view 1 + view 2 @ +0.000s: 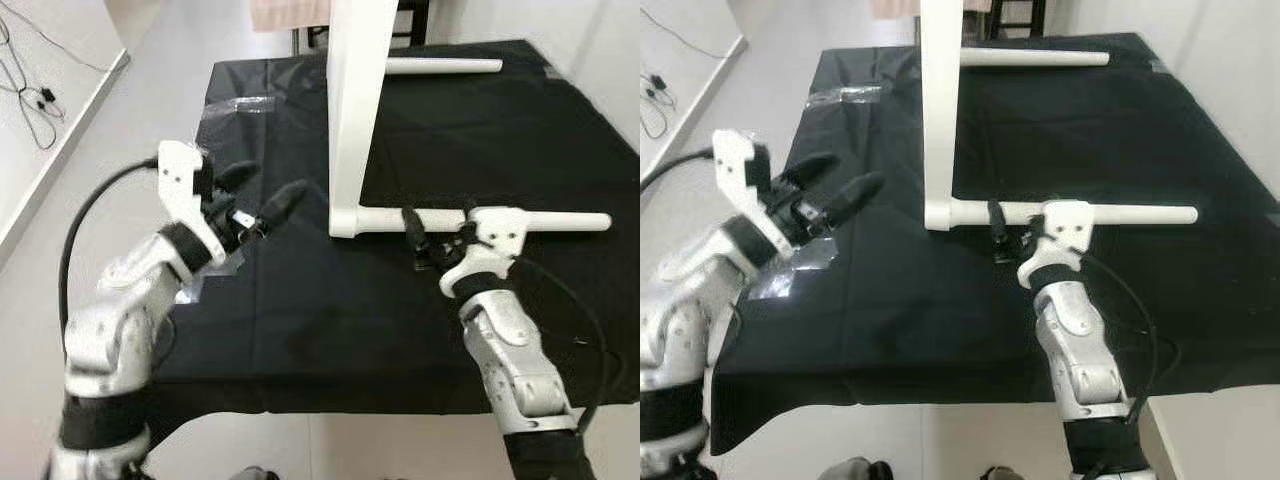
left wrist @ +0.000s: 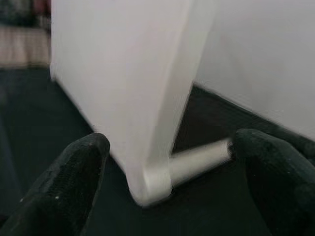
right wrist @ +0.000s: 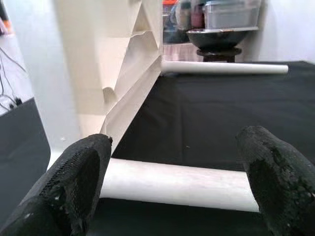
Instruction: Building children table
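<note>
A white children's tabletop (image 1: 352, 110) stands on its edge on the black-covered table (image 1: 300, 330). One white leg (image 1: 560, 221) sticks out from its near corner and another leg (image 1: 440, 66) from the far corner, both lying just above the cloth. My right gripper (image 1: 438, 216) is open at the near leg, with one black finger on each side of a stretch of it. In the right wrist view that leg (image 3: 177, 184) runs across between the fingertips. My left gripper (image 1: 275, 180) is open and empty, in the air left of the near corner (image 2: 147, 189).
Clear plastic wrap (image 1: 235, 105) lies on the cloth at the far left, and more plastic (image 1: 200, 282) sits under my left arm. Cables (image 1: 30, 95) trail on the floor to the left. A dark chair (image 1: 410, 18) stands behind the table.
</note>
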Controlling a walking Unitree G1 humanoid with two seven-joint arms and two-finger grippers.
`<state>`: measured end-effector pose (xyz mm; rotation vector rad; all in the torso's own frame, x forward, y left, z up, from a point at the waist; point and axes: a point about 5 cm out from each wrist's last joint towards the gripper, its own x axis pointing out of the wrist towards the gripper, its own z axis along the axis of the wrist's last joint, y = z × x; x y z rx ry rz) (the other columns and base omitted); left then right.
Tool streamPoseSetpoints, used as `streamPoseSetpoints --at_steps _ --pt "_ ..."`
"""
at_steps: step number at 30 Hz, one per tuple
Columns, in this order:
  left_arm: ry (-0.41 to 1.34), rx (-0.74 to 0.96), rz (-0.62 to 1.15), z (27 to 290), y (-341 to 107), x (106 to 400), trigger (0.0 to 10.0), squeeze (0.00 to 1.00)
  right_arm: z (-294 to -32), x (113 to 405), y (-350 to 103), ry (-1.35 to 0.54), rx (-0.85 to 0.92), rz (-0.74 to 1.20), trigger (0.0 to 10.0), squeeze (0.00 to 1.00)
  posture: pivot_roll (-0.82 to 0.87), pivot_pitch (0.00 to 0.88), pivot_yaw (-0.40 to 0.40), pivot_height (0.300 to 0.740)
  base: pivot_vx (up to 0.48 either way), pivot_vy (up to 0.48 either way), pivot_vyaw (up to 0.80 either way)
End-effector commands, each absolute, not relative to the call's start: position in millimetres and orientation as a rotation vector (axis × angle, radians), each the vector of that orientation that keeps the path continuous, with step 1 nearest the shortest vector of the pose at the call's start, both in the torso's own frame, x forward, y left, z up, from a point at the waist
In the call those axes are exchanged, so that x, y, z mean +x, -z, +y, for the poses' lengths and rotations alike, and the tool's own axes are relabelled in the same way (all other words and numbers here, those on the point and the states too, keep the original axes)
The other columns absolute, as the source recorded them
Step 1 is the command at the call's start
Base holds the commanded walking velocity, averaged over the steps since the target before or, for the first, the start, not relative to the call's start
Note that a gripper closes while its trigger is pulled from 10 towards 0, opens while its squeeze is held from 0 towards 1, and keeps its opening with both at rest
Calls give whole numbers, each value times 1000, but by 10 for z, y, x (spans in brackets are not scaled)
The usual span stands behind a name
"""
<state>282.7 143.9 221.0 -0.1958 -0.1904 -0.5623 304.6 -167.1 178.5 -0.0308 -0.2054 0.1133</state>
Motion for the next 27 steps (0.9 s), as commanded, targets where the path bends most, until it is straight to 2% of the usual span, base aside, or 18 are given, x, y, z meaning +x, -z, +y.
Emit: streamPoseSetpoints --at_steps 1,6,9,11,13,19,27 --pt "489 -162 -181 1496 -2127 2765 10000 0 -1657 3028 -1713 -127 -50 -184 10000 0 37 100 6 740 0 0 0" --pt "416 -103 -148 1542 -1963 2652 10000 0 -1627 2982 -1685 -161 -81 -174 10000 0 29 99 6 740 0 0 0" --pt "307 -63 -135 1635 -1853 2440 10000 0 -1538 2784 -1588 -239 -131 -156 10000 0 18 106 5 740 0 0 0" --pt "307 -63 -135 1635 -1853 2440 10000 0 -1538 2784 -1588 -239 -131 -156 10000 0 18 106 5 740 0 0 0" --pt "261 -24 -119 1593 -1706 2237 10000 0 -1476 2616 -1509 -293 -152 -131 10000 0 8 109 -2 740 0 0 0" --pt "256 12 -128 1516 -1630 2159 10000 0 -1426 2577 -1486 -332 -177 -125 10000 0 0 111 -10 740 0 0 0" --pt "272 8 -166 1452 -1644 2230 10000 0 -1418 2675 -1458 -366 -142 -99 10000 0 -2 107 -24 740 0 0 0"
